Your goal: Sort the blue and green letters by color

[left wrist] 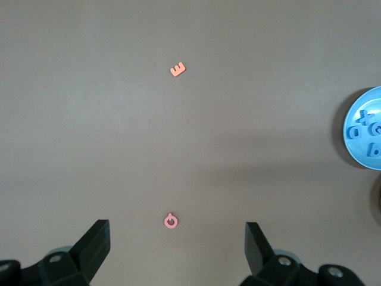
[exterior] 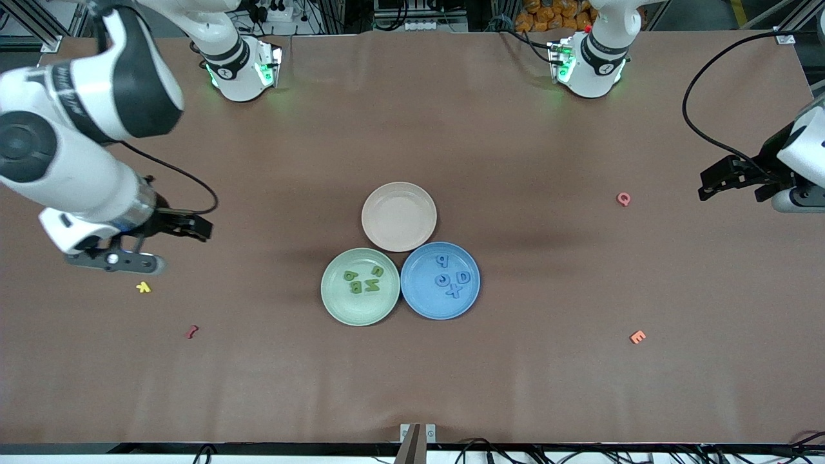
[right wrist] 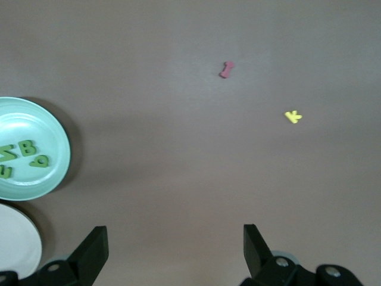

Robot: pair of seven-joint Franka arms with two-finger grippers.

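Several green letters (exterior: 364, 281) lie in the green plate (exterior: 335, 304) at mid-table; the right wrist view shows these letters (right wrist: 24, 154) in the plate (right wrist: 36, 119). Several blue letters (exterior: 452, 278) lie in the blue plate (exterior: 424, 299) beside it, and the left wrist view catches those letters (left wrist: 364, 130) in that plate (left wrist: 369, 100). My left gripper (exterior: 709, 182) hangs open and empty over the left arm's end of the table (left wrist: 177, 231). My right gripper (exterior: 203, 229) hangs open and empty over the right arm's end (right wrist: 175, 233).
An empty beige plate (exterior: 399, 216) touches both plates, farther from the front camera. A pink Q (exterior: 623, 198) (left wrist: 171, 221) and an orange E (exterior: 637, 336) (left wrist: 177, 70) lie toward the left arm's end. A yellow letter (exterior: 143, 287) (right wrist: 292, 116) and a dark red letter (exterior: 191, 332) (right wrist: 226, 69) lie toward the right arm's end.
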